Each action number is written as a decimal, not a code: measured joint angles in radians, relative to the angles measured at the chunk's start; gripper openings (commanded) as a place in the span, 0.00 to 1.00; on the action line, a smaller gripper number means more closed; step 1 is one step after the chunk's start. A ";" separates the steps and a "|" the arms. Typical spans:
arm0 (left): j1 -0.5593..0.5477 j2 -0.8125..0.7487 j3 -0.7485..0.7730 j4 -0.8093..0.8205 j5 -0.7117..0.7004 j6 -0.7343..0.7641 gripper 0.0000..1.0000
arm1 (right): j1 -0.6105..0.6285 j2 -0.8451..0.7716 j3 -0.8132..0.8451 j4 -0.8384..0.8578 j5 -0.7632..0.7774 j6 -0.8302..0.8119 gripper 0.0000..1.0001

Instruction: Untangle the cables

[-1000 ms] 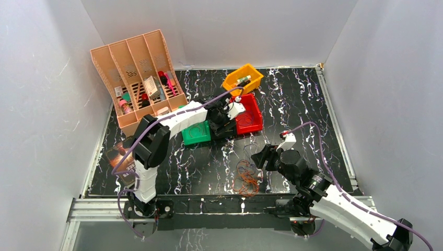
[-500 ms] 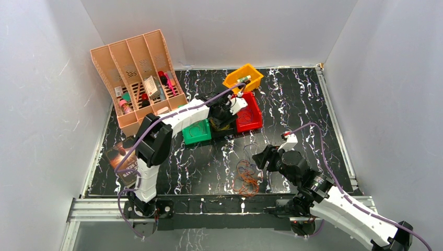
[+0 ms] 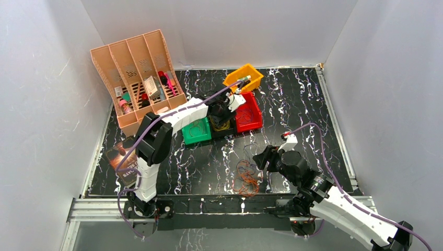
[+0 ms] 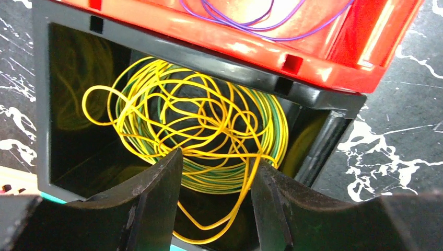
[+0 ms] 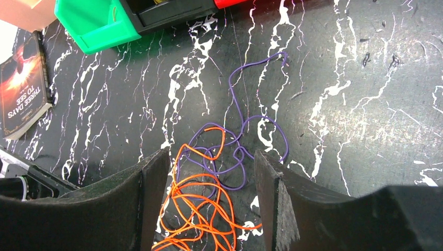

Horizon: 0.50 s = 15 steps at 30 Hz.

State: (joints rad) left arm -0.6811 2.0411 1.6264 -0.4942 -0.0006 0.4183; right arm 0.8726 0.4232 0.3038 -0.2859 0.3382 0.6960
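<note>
Now, my right hand point(image 5: 211, 157) spread wide, holding nothing, hovers over tangle on counter point(image 5: 365, 104) near front edge. Best pinch one outer purple strand, draw away slowly so orange loops shed. Orange cable point(image 5: 201, 209) laced through purple cable point(image 5: 245, 130); thin, loose loops. Farther back, my left hand point(image 4: 217, 159) half spread, gripping nothing, above yellow cable point(image 4: 198, 120) coiled in black bin point(image 4: 42, 104), beside red bin point(image 4: 313, 42).

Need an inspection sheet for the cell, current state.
Surface: black marbled table.
Job's things: yellow coil in black bin; purple wire in red bin; orange-purple tangle loose on table.
Clutter: green bin, yellow bin, organizer, book.
Grippers: left gripper open over yellow coil; right gripper open above tangle.
Cables: purple arm hoses, apart from the tangle.
Surroundings: white walls.
</note>
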 measured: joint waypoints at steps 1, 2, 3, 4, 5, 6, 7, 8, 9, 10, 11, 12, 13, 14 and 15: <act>0.004 0.000 0.000 0.008 0.000 0.000 0.46 | 0.000 0.000 0.000 0.000 0.000 0.000 0.69; 0.007 0.000 0.000 0.014 -0.001 -0.001 0.45 | 0.000 0.002 0.000 0.000 0.000 0.000 0.69; 0.010 0.000 0.000 0.018 -0.003 -0.002 0.44 | 0.000 0.003 0.000 0.000 0.000 0.000 0.69; 0.013 0.000 0.000 0.023 -0.004 -0.002 0.43 | 0.000 0.003 0.000 0.000 0.000 0.000 0.68; 0.014 0.000 0.000 0.028 -0.005 -0.002 0.42 | 0.000 0.004 0.001 -0.001 0.000 0.000 0.68; 0.017 0.000 0.000 0.031 -0.007 -0.002 0.42 | 0.000 0.004 0.002 -0.002 0.000 0.000 0.68; 0.019 0.000 0.000 0.033 -0.007 -0.002 0.42 | 0.000 0.006 0.005 -0.004 0.000 0.000 0.68; 0.021 0.000 0.000 0.035 -0.008 -0.002 0.42 | 0.000 0.007 0.009 -0.004 0.000 0.000 0.68; 0.024 0.000 0.000 0.039 -0.008 -0.002 0.41 | 0.000 0.010 0.015 -0.004 0.000 0.000 0.68; 0.026 0.001 0.000 0.041 -0.009 -0.002 0.41 | 0.000 0.011 0.019 -0.003 0.000 0.000 0.68; 0.027 0.002 0.000 0.043 -0.011 -0.002 0.41 | 0.000 0.011 0.022 -0.003 0.000 0.000 0.68; 0.028 0.003 0.000 0.045 -0.014 -0.003 0.41 | 0.000 0.011 0.024 -0.002 0.000 0.000 0.68; 0.030 0.007 0.000 0.048 -0.018 -0.003 0.40 | 0.000 0.011 0.026 -0.003 0.000 0.000 0.68; 0.031 0.012 0.000 0.051 -0.021 -0.003 0.40 | 0.000 0.012 0.027 -0.003 0.000 0.000 0.68; 0.031 0.018 0.000 0.053 -0.024 -0.003 0.41 | 0.000 0.013 0.027 -0.002 0.000 0.000 0.68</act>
State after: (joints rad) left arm -0.6498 2.0590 1.6264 -0.4416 -0.0246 0.4149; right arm 0.8726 0.4366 0.3313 -0.2878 0.3378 0.6956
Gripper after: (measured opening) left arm 0.407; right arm 0.684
